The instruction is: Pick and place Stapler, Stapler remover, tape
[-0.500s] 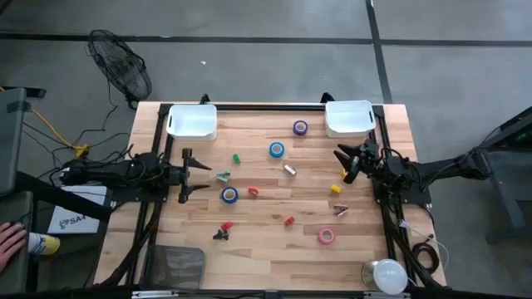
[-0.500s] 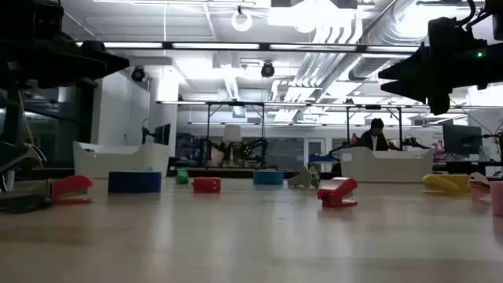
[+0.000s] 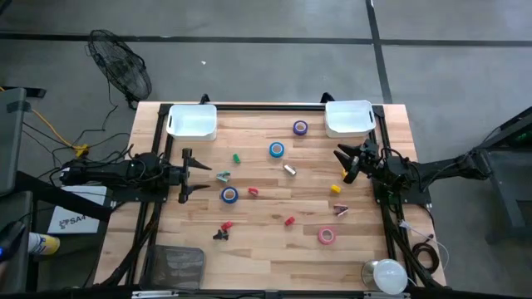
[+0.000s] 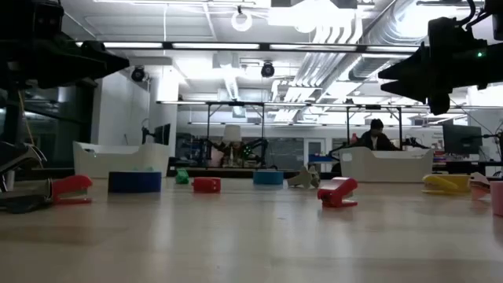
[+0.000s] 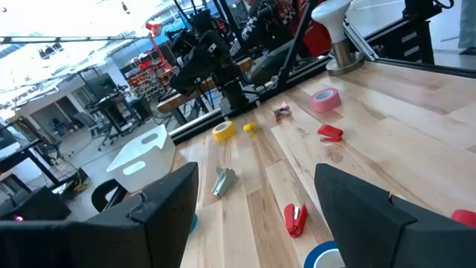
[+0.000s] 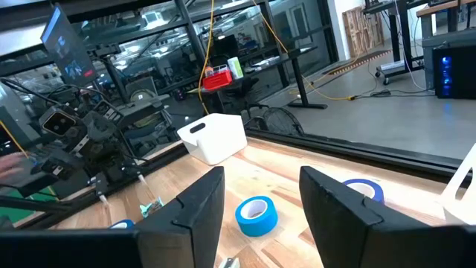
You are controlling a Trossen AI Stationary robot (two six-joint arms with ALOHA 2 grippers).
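Nothing on the table [image 3: 274, 241] has moved: both the left gripper [image 3: 188, 175] and right gripper [image 3: 342, 163] hover parted and empty, tape rolls [image 3: 276, 149] lying scattered between them.

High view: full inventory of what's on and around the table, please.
tape: 5 rolls; blue mid-table, blue by the left gripper, purple near the right bin, pink at the front right, yellow by the right gripper.
bins: 2, white; back left and back right.
small red items: 3;, across the table's middle and front.
green item: 1, left of centre.
other yellow item: 1, near the right gripper.
fan: 1, black, on the floor back left.
left gripper: open, at the left edge.
right gripper: open, at the right edge.
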